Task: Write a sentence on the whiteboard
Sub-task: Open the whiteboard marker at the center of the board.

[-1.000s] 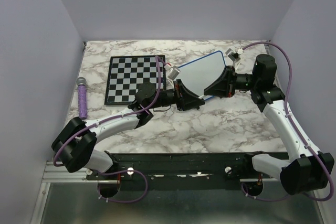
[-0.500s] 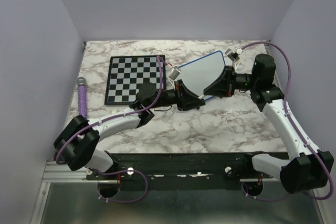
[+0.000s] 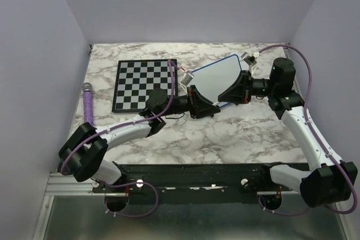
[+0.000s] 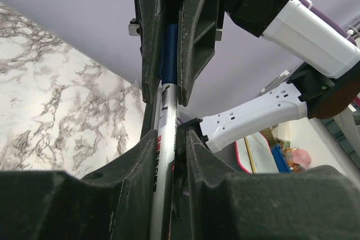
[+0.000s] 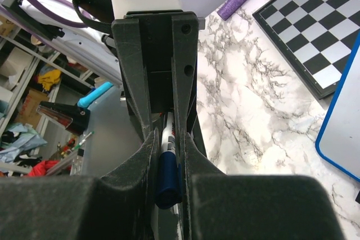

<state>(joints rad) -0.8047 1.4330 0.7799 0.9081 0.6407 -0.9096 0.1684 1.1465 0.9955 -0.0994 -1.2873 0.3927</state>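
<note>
Left tool [image 4: 169, 139] clamps the marker [image 4: 167, 98] barrel; right tool [image 5: 167, 139] grips seemingly its blue cap [image 5: 167, 179], by the whiteboard [image 3: 216, 77].

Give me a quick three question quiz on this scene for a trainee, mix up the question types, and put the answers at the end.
1. True or false: the visible face of the whiteboard bears blue writing.
2. What do the left gripper and the right gripper hold between them? A an eraser, B a marker, C a chess piece.
3. Fill in: the right gripper is shut on the marker's blue ___.
Key: 1 false; 2 B; 3 cap.
</note>
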